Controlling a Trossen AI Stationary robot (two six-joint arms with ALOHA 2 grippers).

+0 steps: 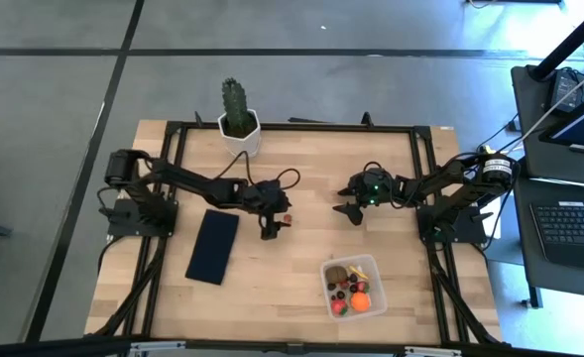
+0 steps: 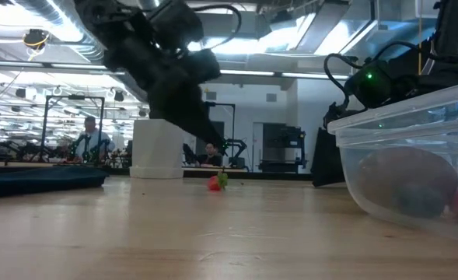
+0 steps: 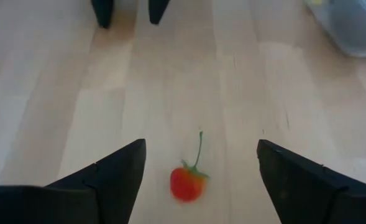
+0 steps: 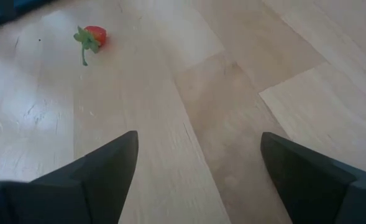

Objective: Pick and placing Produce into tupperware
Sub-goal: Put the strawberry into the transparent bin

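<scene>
A small red produce piece with a green stem (image 3: 186,183) lies alone on the wooden table (image 1: 301,248), near its middle. My left gripper (image 3: 201,148) is open and slants down over it, one finger on each side, neither touching it. In the high view my left gripper (image 1: 275,226) sits just left of the red piece (image 1: 288,216). My right gripper (image 1: 352,211) is open and hovers low to the right; its wrist view shows the piece (image 4: 92,36) farther off. The clear tupperware (image 1: 354,288) stands near the front edge and holds several produce pieces.
A flat dark navy rectangle (image 1: 213,245) lies left of my left gripper. A green cactus in a white pot (image 1: 238,119) stands at the far edge. Bare wood lies between the red piece and the tupperware (image 2: 415,163).
</scene>
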